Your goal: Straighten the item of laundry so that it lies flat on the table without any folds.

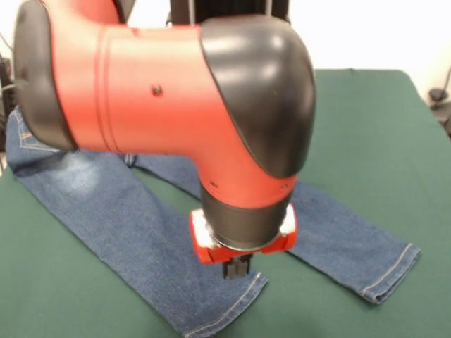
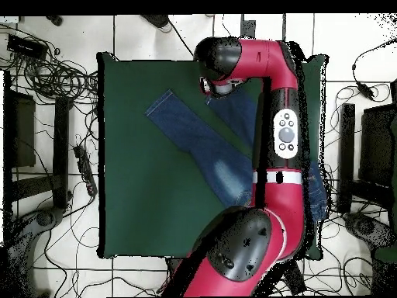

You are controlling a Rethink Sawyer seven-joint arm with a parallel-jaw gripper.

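Jeans point(image 1: 134, 232) lie spread on the green worktop point(image 1: 366, 134), legs splayed in a V toward the near edge and the waist hidden behind our arm point(image 1: 176, 91). Our gripper point(image 1: 237, 268) hangs just above the hem of one leg; it is closed. To do this step well, we judge we should pinch only the hem's top layer and draw it outward, low and slow. We can read no labels or writing.
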